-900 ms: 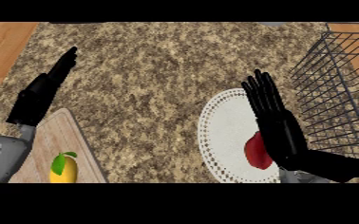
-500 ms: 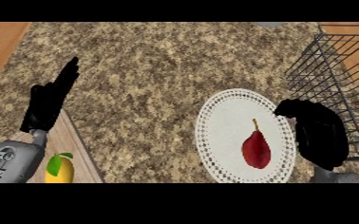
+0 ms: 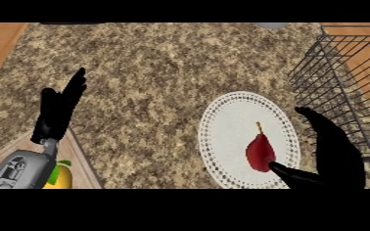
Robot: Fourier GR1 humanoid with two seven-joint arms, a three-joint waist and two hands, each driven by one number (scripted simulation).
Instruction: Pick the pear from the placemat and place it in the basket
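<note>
Our black right hand (image 3: 334, 151) flanked the dark red pear (image 3: 260, 150), fingers apart. We judged closing squarely around its body best; left hand (image 3: 59, 108) rested, fingers straight

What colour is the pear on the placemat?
Dark red, with a thin brownish stem; the pear shows in the head view.

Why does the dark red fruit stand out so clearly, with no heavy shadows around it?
In the head view the light is flat and even: the pear lies dark on the white placemat, no glare; only the black right hand hides detail.
</note>
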